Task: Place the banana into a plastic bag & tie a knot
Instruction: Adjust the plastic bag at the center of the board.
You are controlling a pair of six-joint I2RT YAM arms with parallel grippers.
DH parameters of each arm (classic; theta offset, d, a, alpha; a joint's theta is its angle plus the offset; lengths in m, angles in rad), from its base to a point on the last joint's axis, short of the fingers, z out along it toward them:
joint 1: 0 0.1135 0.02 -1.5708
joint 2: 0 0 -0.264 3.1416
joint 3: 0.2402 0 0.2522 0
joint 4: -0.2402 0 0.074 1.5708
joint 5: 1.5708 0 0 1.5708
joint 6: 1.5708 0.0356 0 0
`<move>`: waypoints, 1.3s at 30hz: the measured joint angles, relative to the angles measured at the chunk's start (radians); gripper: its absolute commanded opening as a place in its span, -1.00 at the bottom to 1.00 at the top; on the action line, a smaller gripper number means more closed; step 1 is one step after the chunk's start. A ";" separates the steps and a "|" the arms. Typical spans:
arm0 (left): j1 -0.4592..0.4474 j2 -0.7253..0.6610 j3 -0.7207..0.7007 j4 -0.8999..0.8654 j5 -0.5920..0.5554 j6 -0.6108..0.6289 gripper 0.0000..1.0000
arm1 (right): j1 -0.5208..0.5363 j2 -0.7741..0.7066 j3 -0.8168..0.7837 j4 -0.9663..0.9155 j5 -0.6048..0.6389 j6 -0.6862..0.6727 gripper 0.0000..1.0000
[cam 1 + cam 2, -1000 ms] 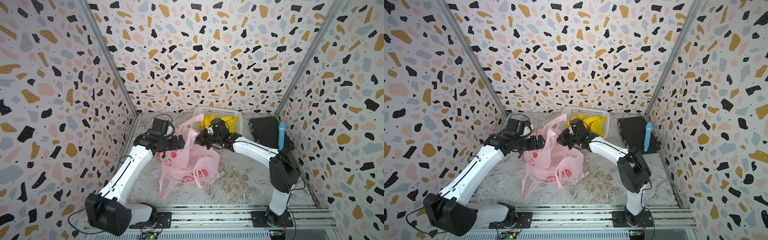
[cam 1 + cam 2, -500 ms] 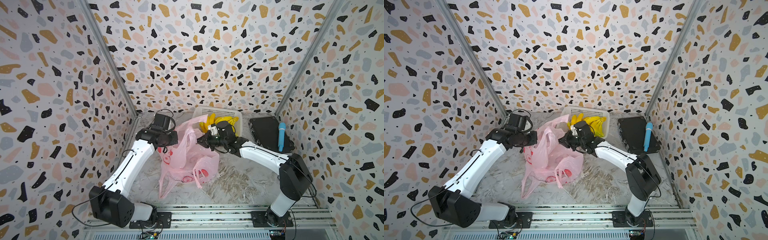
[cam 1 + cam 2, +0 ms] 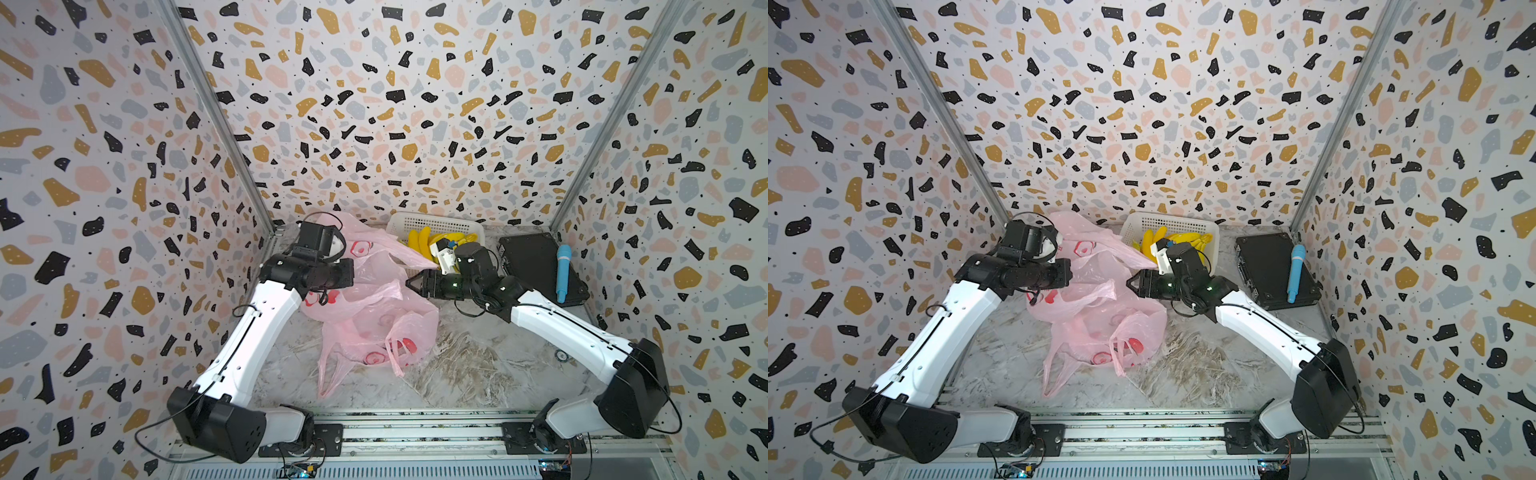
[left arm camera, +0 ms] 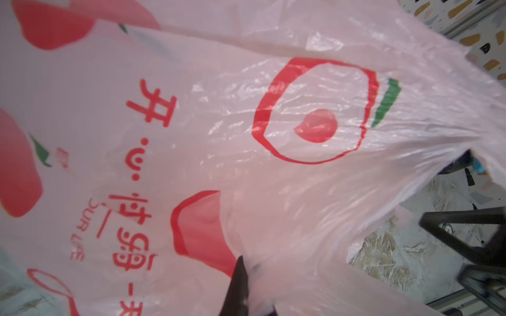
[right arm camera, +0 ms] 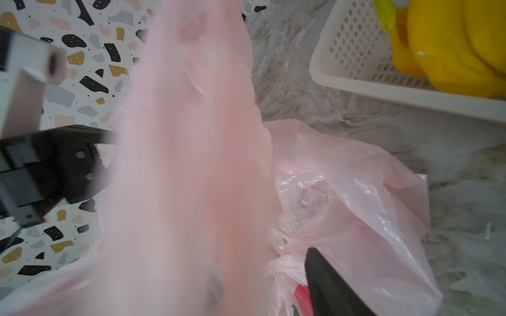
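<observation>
Plastic bag (image 3: 374, 328) shown at table centre, its upper film clenched by the left gripper (image 3: 350, 272) at 9 o'clock. Right gripper (image 3: 411, 283) at 3 o'clock shown released, jaws apart. Bananas (image 3: 419, 246) seen in the basket (image 3: 440, 222) at 12 o'clock.

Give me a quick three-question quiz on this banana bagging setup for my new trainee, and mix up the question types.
1. True or false: the bananas lie in the white basket.
2. The left gripper is shut on: A the pink plastic bag, B a banana, C the basket?
3. What lies on the black case?
Key: 1 true; 2 A; 3 the blue microphone.
</observation>
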State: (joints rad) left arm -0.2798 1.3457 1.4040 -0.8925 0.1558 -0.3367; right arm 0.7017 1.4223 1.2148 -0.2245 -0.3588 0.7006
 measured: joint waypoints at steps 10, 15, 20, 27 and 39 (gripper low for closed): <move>0.000 0.043 -0.071 0.079 0.100 -0.023 -1.00 | 0.008 -0.064 -0.059 0.089 -0.191 -0.152 0.65; 0.000 0.055 -0.072 0.105 0.112 -0.023 -1.00 | 0.035 0.005 -0.046 0.121 -0.229 -0.193 0.75; 0.000 0.080 -0.071 0.113 0.104 -0.024 -1.00 | 0.132 0.063 -0.005 0.088 -0.248 -0.309 0.39; 0.026 0.159 -0.019 0.108 0.043 -0.026 -1.00 | 0.404 0.030 -0.026 -0.063 -0.298 -0.545 0.47; 0.039 0.080 -0.086 0.116 0.045 -0.035 -1.00 | 0.046 -0.216 -0.059 0.000 -0.076 -0.386 0.99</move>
State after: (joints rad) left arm -0.2405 1.4258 1.3182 -0.7761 0.2005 -0.3714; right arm 0.7479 1.2064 1.1561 -0.2249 -0.4351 0.3145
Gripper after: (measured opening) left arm 0.047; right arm 0.996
